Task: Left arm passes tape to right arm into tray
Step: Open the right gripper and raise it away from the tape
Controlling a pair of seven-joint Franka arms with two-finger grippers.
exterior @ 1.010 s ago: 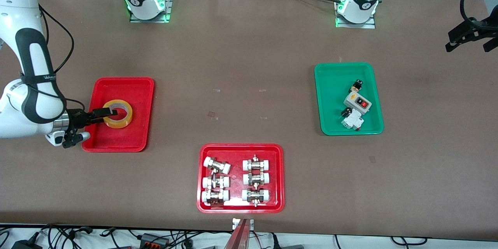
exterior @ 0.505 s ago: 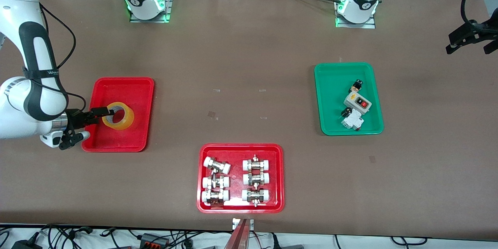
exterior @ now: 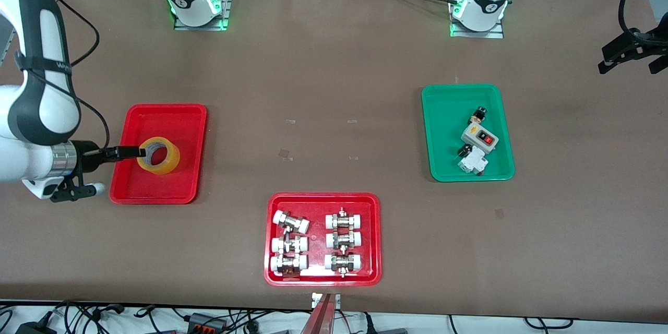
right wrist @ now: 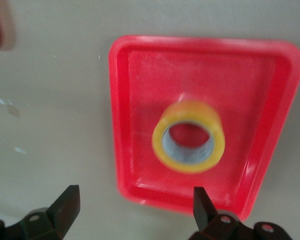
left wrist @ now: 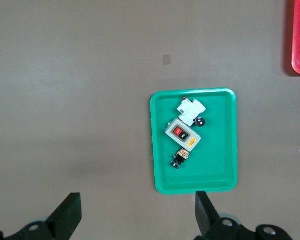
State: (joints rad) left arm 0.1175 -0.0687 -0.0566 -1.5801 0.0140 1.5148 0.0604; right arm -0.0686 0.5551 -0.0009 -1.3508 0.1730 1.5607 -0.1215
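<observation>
The yellow tape [exterior: 158, 155] lies in the plain red tray [exterior: 177, 112] at the right arm's end of the table, its hole facing up. It also shows in the right wrist view [right wrist: 189, 142], inside the tray [right wrist: 120, 100]. My right gripper [exterior: 130, 152] is open and empty, up over the tray's edge beside the tape; its fingers spread wide in the right wrist view [right wrist: 134, 205]. My left gripper [exterior: 629, 57] is open and empty, held high past the left arm's end of the table, and waits; the left wrist view [left wrist: 134, 212] shows it open.
A green tray [exterior: 436, 130] with switches and small electrical parts lies toward the left arm's end; it also shows in the left wrist view [left wrist: 160, 150]. A wider red tray [exterior: 323, 198] with several pipe fittings lies nearest the front camera. Bare brown table lies between them.
My right gripper has let go of the tape and drawn back off it toward the right arm's end of the table, rising. The tape stays in the tray. The left arm barely moved.
</observation>
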